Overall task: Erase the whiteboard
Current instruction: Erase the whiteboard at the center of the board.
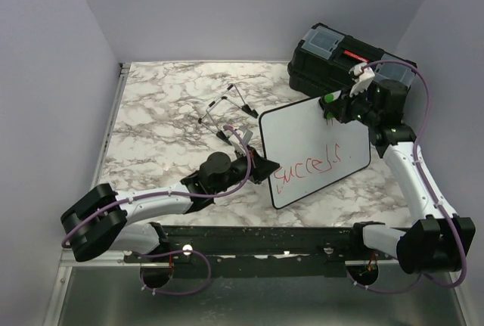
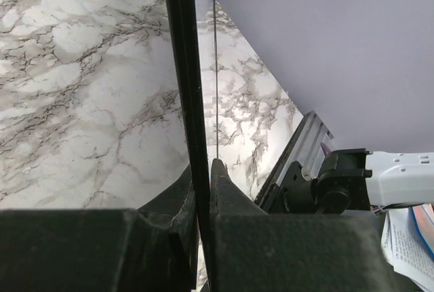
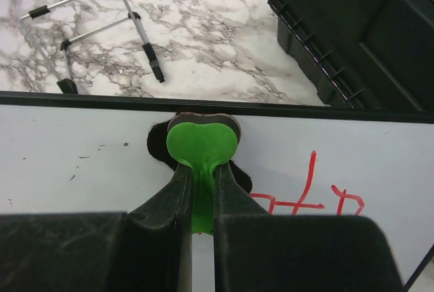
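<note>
— Where's the whiteboard (image 1: 310,141)?
— My left pincer (image 1: 265,166) clamps its left edge, tilted over the desk (image 1: 159,114), red writing showing. Farther back, my right pincer (image 1: 331,108) grips a green eraser (image 3: 201,144) pressed near its top edge.

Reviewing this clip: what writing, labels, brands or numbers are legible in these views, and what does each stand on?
"Succes", or close to it: red marker handwriting on the large white rectangular whiteboard with thin black rim; the last letters are unclear.
Printed paper sheets at the lower right corner of the left wrist view: print too small to read.
Black plastic toolbox: no readable label.
</note>
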`<action>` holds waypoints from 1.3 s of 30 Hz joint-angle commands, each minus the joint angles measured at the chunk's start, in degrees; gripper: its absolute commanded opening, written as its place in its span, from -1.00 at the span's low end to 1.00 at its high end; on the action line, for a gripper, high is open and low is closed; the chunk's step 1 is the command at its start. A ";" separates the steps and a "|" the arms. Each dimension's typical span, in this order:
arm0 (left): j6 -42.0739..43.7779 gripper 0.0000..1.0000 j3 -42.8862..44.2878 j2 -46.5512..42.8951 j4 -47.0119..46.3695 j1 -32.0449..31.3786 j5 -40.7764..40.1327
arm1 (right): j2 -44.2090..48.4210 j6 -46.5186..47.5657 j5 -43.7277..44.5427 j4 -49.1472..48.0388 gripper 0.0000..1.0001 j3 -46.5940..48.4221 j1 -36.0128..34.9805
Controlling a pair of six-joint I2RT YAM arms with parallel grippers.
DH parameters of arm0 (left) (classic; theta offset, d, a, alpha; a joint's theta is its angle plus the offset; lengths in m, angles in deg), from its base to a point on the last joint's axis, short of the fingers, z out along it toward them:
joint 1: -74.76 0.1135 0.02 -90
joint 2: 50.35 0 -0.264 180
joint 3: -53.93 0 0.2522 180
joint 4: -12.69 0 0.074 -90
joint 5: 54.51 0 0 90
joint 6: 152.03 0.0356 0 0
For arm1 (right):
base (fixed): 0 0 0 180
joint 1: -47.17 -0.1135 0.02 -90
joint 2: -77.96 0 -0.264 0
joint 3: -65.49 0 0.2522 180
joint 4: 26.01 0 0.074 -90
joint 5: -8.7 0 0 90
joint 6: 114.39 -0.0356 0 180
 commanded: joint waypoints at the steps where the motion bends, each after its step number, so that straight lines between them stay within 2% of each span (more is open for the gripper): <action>1: 3.94 -1.00 -0.07 -3.47 -4.29 -0.14 1.67 | -1.25 1.40 4.22 0.46 -0.99 0.34 0.37; 3: 4.20 -1.00 -0.23 -3.88 -4.07 -0.14 1.67 | -0.60 6.32 -3.73 3.89 -0.99 -0.73 0.38; 5: 4.49 -1.00 -0.32 -4.07 -3.93 -0.05 1.78 | -0.54 13.60 -17.61 10.10 -0.99 -1.14 0.36; 7: 4.58 -1.00 -0.15 -3.87 -4.02 -0.05 2.13 | -0.65 16.95 -26.93 13.58 -0.99 -1.25 -0.08; 9: 4.62 -1.00 0.10 -3.54 -4.02 0.04 2.53 | 0.01 16.92 -29.85 13.34 -0.99 -1.24 -1.44; 12: 4.34 -1.00 0.24 -3.37 -3.93 0.04 2.81 | 1.70 10.24 -27.72 5.53 -0.99 -1.68 -1.73; 15: 3.92 -1.00 -0.46 -3.74 -4.34 0.04 2.49 | 1.91 1.11 -13.78 -2.58 -0.99 -1.41 -1.73; 18: 3.62 -1.00 -1.25 -4.45 -4.72 0.04 2.03 | -0.28 -1.36 -0.06 -2.70 -0.99 0.38 -1.60; 20: 3.61 -1.00 -1.58 -4.91 -4.72 0.04 1.89 | -2.04 -0.36 3.46 -0.81 -0.99 0.78 -0.71; 25: 4.12 -1.00 -1.80 -5.69 -4.19 0.04 1.80 | -0.68 6.49 -5.12 3.43 -0.99 -3.44 1.06; 29: 4.10 -1.00 -1.90 -5.56 -4.36 0.04 1.85 | 2.02 20.55 -24.62 14.67 -0.99 -5.28 1.08; 31: 3.97 -1.00 -1.85 -5.41 -4.62 0.04 1.85 | 2.81 23.41 -31.28 16.95 -0.99 -5.59 1.00; 34: 3.88 -1.00 -1.48 -4.94 -4.72 0.04 1.89 | 3.79 17.17 -29.70 9.87 -0.99 -5.69 0.90; 37: 3.62 -1.00 -1.35 -4.55 -4.72 0.04 2.07 | 3.40 6.44 -19.88 -0.59 -0.99 -4.85 0.91; 39: 3.44 -1.00 -1.24 -4.37 -4.81 0.04 2.07 | 2.06 2.38 -13.36 -3.60 -0.99 -3.00 0.97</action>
